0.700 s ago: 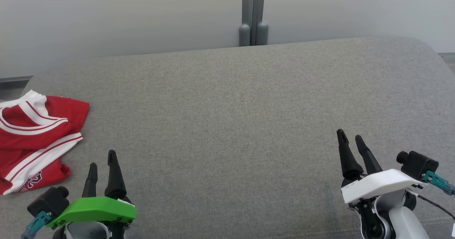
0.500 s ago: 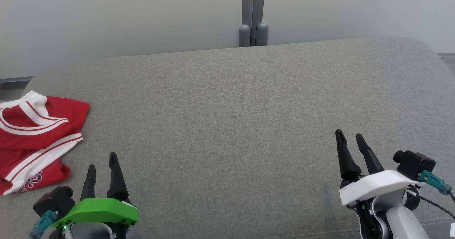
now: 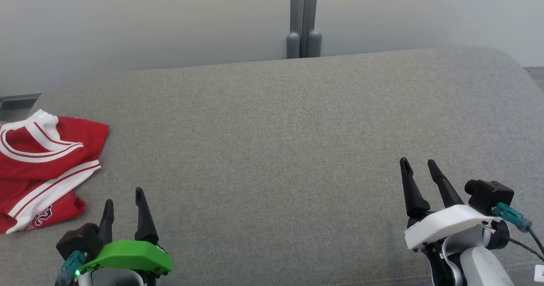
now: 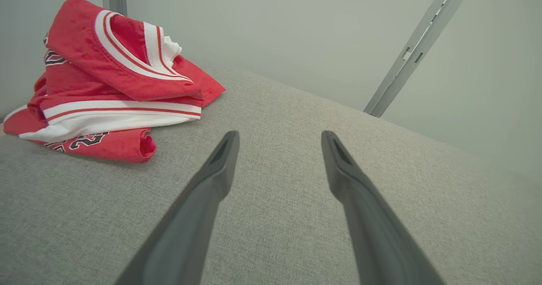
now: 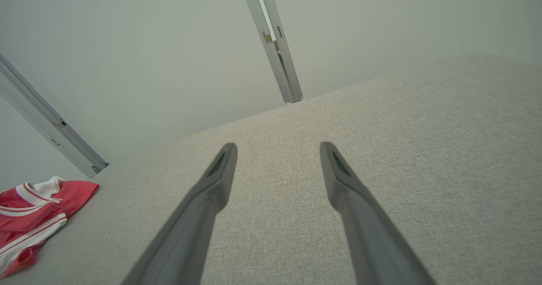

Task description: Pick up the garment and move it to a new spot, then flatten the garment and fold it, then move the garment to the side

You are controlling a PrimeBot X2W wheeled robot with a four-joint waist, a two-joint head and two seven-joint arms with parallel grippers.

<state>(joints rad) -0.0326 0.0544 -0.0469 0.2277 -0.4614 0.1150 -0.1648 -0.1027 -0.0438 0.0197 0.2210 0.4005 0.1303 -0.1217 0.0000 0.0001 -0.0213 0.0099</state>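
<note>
The garment [image 3: 42, 167] is a red jersey with white stripes, folded into a loose bundle at the far left edge of the grey cushion [image 3: 276, 150]. It also appears at the upper left of the left wrist view as the garment [image 4: 110, 81] and at the lower left of the right wrist view as the garment [image 5: 29, 213]. My left gripper [image 3: 124, 196] hovers open near the front left, a little to the right of the jersey, with nothing between its fingers [image 4: 220, 166]. My right gripper [image 3: 418, 163] stands open at the front right, far from the jersey, holding nothing.
A pale wall with a grey vertical post [image 3: 302, 18] runs behind the cushion. The cushion's left edge lies just under the jersey, and its rounded right end [image 3: 514, 73] drops off at the far right.
Both grippers have stayed at about the same spot, and the picture has shifted a little downward. The jersey has stayed where it was.
</note>
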